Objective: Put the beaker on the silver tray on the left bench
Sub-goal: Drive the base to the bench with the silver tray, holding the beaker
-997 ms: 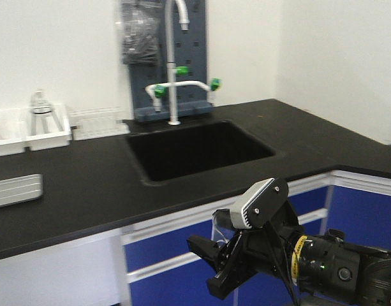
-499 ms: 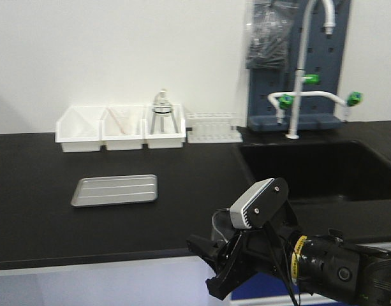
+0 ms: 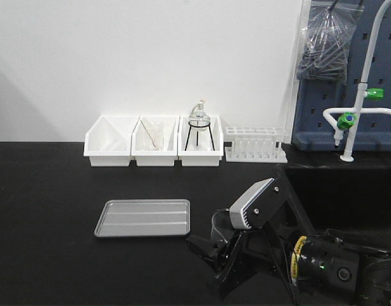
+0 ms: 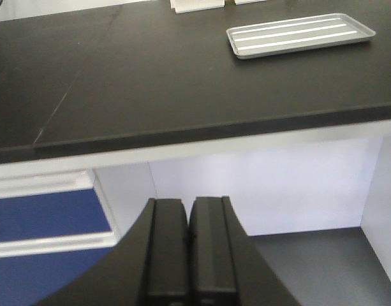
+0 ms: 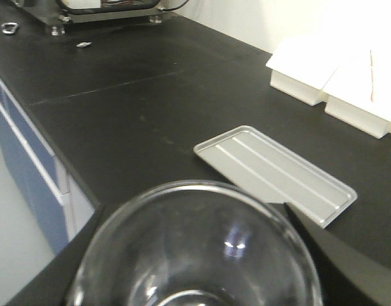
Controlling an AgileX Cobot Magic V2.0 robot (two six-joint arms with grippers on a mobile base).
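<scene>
Right now the right gripper (image 3: 214,258) is clamped around the beaker (image 5: 195,255), with a dark finger on either side of the glass and the round rim facing the wrist camera. The beaker is carried in the air on the near side of the left bench (image 3: 48,191), close to its front edge and not touching the worktop. The silver tray (image 3: 143,218) lies flat on the bench beyond the beaker and a little to its left in the front view, apart from it. Along the white wall behind the tray stand three white bins (image 3: 154,141), the rightmost holding a small black tripod stand (image 3: 198,131), with a clear tube rack (image 3: 255,144) just beside them. The left gripper (image 4: 189,255) hangs lower, in front of the bench edge, its fingers pressed together on nothing.
</scene>
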